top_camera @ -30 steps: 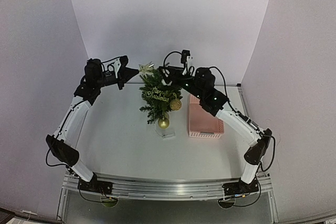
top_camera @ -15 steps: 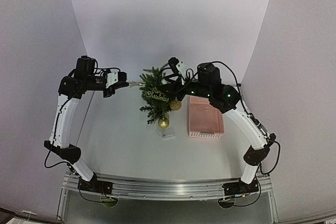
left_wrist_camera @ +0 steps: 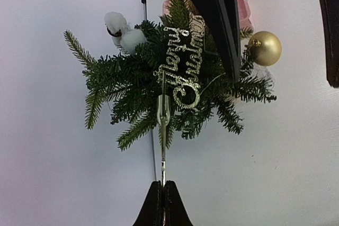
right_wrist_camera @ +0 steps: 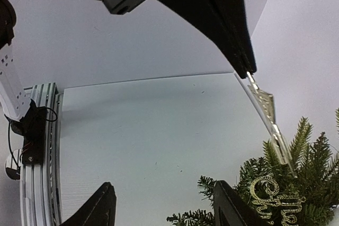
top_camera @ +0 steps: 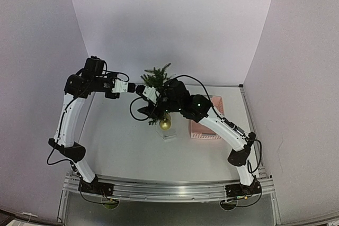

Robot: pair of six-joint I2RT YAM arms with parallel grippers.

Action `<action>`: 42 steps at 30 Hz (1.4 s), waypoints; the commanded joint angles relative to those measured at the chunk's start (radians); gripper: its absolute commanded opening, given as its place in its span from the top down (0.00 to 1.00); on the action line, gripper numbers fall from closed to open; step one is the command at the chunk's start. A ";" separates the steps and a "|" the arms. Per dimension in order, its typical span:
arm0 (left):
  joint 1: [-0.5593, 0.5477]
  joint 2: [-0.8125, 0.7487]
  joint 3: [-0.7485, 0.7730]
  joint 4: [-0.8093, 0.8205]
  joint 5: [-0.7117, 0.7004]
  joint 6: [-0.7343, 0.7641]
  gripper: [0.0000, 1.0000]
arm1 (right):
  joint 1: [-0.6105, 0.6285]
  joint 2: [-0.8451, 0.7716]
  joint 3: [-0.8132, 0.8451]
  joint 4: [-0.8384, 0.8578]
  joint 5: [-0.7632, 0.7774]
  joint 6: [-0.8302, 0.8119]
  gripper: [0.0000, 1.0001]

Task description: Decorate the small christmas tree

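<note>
Right arm has swung across the small christmas tree, which stands mid-table, and the right gripper is spread and empty. Left gripper pinches the gold star ornament at the branches, so placing it looks close.

A pink plastic basket stands on the white table, well right of the fingers of the right gripper.
</note>
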 commanded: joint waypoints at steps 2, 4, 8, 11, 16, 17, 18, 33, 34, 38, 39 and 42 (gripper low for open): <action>-0.008 -0.021 -0.002 -0.371 -0.081 0.097 1.00 | -0.003 -0.038 0.023 0.071 0.097 -0.046 0.46; -0.008 -0.023 -0.005 -0.371 -0.079 0.104 1.00 | -0.003 -0.054 -0.007 0.107 0.089 -0.053 0.47; -0.007 -0.031 -0.017 -0.368 -0.067 0.112 1.00 | -0.003 -0.078 -0.071 0.198 0.114 -0.087 0.48; -0.008 -0.036 -0.026 -0.368 -0.058 0.131 1.00 | -0.010 -0.061 -0.069 0.238 0.140 -0.111 0.48; -0.008 -0.045 -0.040 -0.369 -0.040 0.131 1.00 | -0.027 -0.019 -0.028 0.261 0.124 -0.104 0.48; -0.008 -0.049 -0.045 -0.368 -0.036 0.129 1.00 | -0.027 -0.015 -0.030 0.264 0.125 -0.108 0.48; -0.008 -0.052 -0.051 -0.365 -0.033 0.129 1.00 | -0.028 -0.011 -0.033 0.266 0.123 -0.110 0.48; -0.008 -0.113 -0.142 -0.305 0.038 0.153 1.00 | -0.056 0.047 -0.017 0.276 -0.110 -0.133 0.49; -0.009 -0.117 -0.146 -0.304 0.040 0.153 1.00 | -0.056 0.048 -0.019 0.276 -0.115 -0.130 0.49; -0.009 -0.124 -0.153 -0.298 0.050 0.151 1.00 | -0.057 0.080 0.011 0.280 -0.094 -0.126 0.51; -0.009 -0.125 -0.154 -0.298 0.055 0.152 1.00 | -0.058 0.093 0.022 0.282 -0.091 -0.125 0.53; -0.009 -0.124 -0.156 -0.301 0.078 0.156 1.00 | -0.057 0.126 0.060 0.285 -0.092 -0.116 0.63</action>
